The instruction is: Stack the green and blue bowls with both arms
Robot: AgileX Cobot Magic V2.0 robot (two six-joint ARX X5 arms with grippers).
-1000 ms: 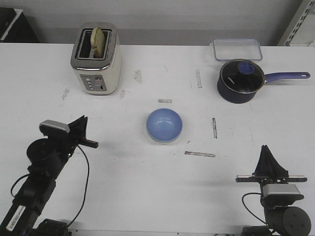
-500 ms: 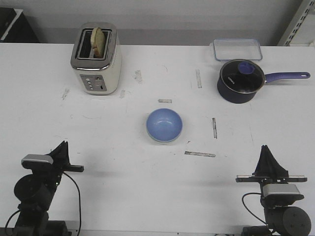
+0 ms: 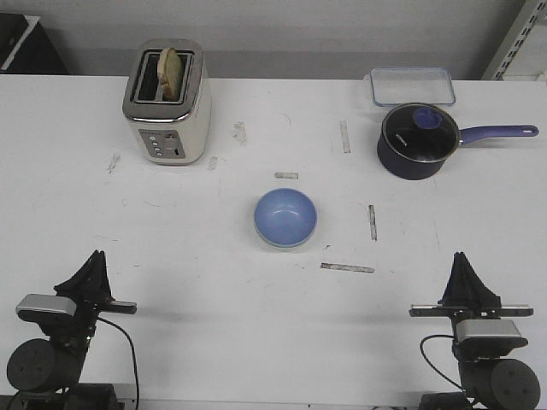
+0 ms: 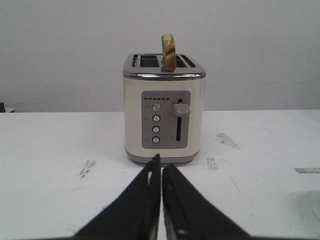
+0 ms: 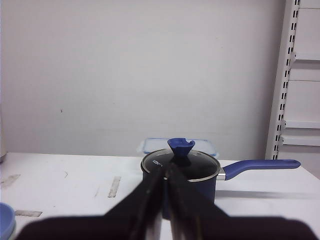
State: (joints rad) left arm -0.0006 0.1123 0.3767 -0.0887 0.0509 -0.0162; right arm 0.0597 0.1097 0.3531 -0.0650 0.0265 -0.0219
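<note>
Black left gripper (image 3: 92,256) sits parked near the desk's (image 3: 214,325) front edge, jaws clenched and empty. Mid-desk, the blue bowl (image 3: 285,217) appears nested in green. Right gripper (image 3: 462,259) is likewise clenched; stacking looks complete, nothing remains.

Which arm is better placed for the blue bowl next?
Right, narrowly. Both sit shut at the near edge, but the right gripper has the blue bowl in its wrist view; the left gripper faces the toaster.

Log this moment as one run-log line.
left gripper: shut, empty | right gripper: shut, empty | light blue round bowl: table centre, nested in pale green bowl, untouched
</note>
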